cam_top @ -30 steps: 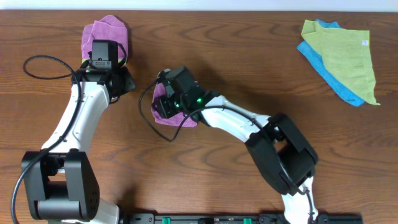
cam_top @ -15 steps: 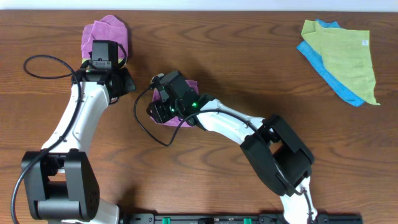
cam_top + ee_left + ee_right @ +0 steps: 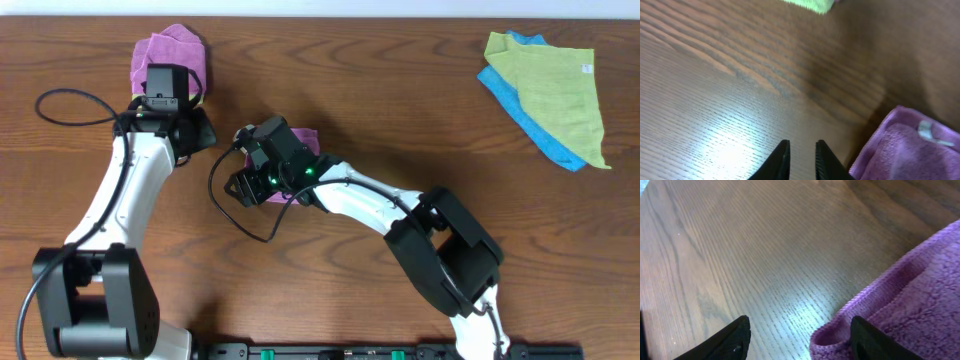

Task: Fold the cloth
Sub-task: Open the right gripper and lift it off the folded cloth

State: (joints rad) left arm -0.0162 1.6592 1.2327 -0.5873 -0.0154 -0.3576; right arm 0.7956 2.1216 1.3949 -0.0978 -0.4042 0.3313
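- The right gripper stands partly open with nothing clamped. Bare wood shows across most of the gap between its fingers.
- The cloth, lilac-purple terry, lies at this gripper's lower right. Its rolled, doubled edge reaches in between the fingers and ends close to the right-hand finger. Whether the two touch cannot be told.
- The left gripper has its fingers parted by only a narrow slit. It holds nothing and hangs over the bare table.
- From the left gripper, the cloth lies near, just right of the fingertips and slightly ahead, not touching them.
- Only the left wrist view shows the white tag on the cloth's upper face. It is too blurred to read.
- The right wrist view gives the pile and the folded edge up close, but not the tag.
- Only the overhead view shows the right gripper's body covering most of the cloth, with purple showing at two sides of it.
- Farther out, the overhead view shows a second purple cloth beyond the left arm's wrist.
- Well away from both grippers, a yellow-green cloth lies over a blue cloth. Its corner label is too small to read.
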